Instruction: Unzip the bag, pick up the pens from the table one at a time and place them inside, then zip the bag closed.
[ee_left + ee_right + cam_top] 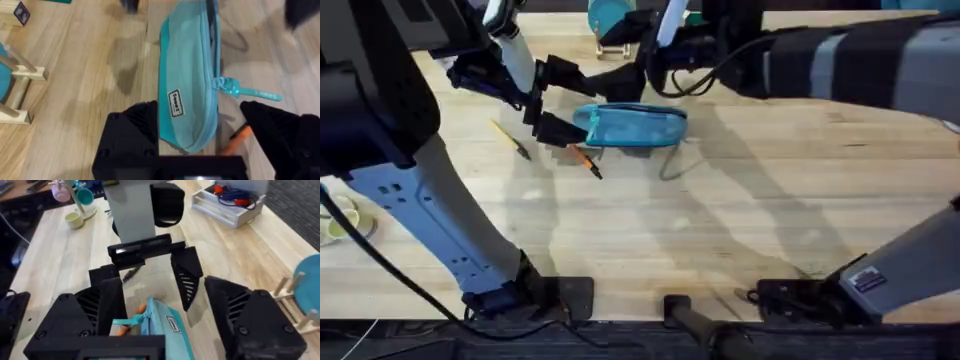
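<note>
Light: bright, even, from above; warm tone on the table [740, 230]
Shadows: soft, grey, spread over the wood under both arms in the overhead view; soft patches beside the bag [187, 85] in the left wrist view
Glare: faint sheen on the planks, nothing blown out
Blur: overhead arms near the lens large, dark, smeared; far edge of the left wrist view soft
Focus: bag label sharp

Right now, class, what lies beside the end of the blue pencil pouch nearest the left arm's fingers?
An orange pen lies beside the pencil pouch on the table.
</note>
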Tool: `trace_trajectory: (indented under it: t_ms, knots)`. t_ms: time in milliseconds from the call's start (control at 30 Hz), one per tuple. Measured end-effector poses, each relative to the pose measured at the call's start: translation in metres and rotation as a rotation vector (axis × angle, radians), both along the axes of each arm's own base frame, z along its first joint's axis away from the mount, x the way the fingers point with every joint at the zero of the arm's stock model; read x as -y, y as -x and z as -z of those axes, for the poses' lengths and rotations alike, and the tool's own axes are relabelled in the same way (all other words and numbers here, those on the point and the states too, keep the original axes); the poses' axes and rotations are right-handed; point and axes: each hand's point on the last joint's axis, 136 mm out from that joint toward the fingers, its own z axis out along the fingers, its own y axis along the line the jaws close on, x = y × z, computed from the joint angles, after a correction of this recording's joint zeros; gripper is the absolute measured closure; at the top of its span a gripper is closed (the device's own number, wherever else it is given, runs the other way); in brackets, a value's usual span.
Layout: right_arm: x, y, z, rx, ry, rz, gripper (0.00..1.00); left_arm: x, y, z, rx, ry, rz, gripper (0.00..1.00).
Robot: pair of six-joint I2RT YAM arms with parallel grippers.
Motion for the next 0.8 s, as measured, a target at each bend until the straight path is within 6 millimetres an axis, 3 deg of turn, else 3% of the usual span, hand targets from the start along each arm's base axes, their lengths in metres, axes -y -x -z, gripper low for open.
trace_trajectory:
  t_ms: [133,500,667,700,800]
  knots:
    - [0.012,-0.003,-0.007,-0.013,0.007,0.024,0.005,0.000,0.000,0.000,0.001,0.000,0.000,0.008]
    - [0.052,-0.003,-0.002,-0.146,0.114,0.142,0.005,-0.002,-0.004,0.002,0.027,-0.007,-0.002,0.008]
    - [0.070,-0.003,-0.014,-0.095,0.178,0.225,0.006,-0.008,-0.001,0.000,0.001,0.000,-0.023,0.007]
    - [0.078,-0.002,-0.025,-0.055,0.200,0.259,0.005,-0.018,0.001,-0.004,-0.028,-0.006,-0.044,0.006]
    - [0.086,0.001,-0.033,-0.040,0.213,0.280,0.005,-0.030,0.003,-0.010,-0.056,-0.027,-0.059,0.006]
